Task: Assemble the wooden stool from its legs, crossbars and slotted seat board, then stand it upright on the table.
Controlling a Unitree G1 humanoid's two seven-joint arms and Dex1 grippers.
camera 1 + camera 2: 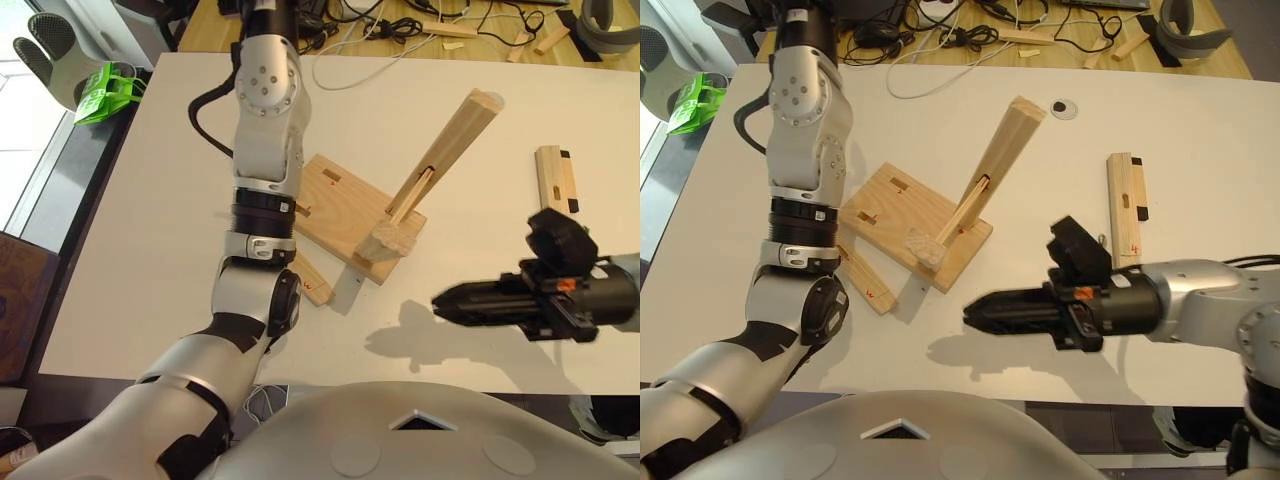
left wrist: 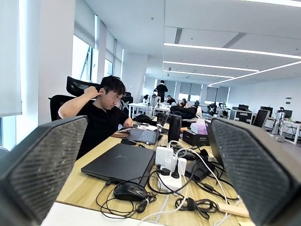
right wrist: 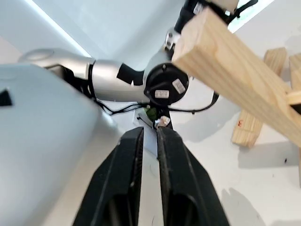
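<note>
On the robot's left, the left arm stands up over the white surface [image 1: 130, 250]; the left pincer [image 2: 148, 132] points out past the far edge, fingers spread wide with nothing between them; just right of that arm a short wooden piece [image 1: 314, 281] lies flat, a small gap away from the near-left edge of the seat board [image 1: 335, 205]; the seat board lies flat near the middle of the surface, slots showing on its top face; a leg [image 1: 455, 145] stands at the board's near-right edge, tilted away to the right; a thin crossbar [image 1: 408, 198] runs from a second standing leg into the first leg's slot; the pale lump [image 1: 388, 240] at its near end is the top of that second leg; right of the board the right pincer [image 1: 441, 303] hovers above the surface near the front edge, tips toward the board, fingers closed to a slit, holding nothing; a loose leg [image 1: 555, 178] lies flat at the far right, well apart from the board.
</note>
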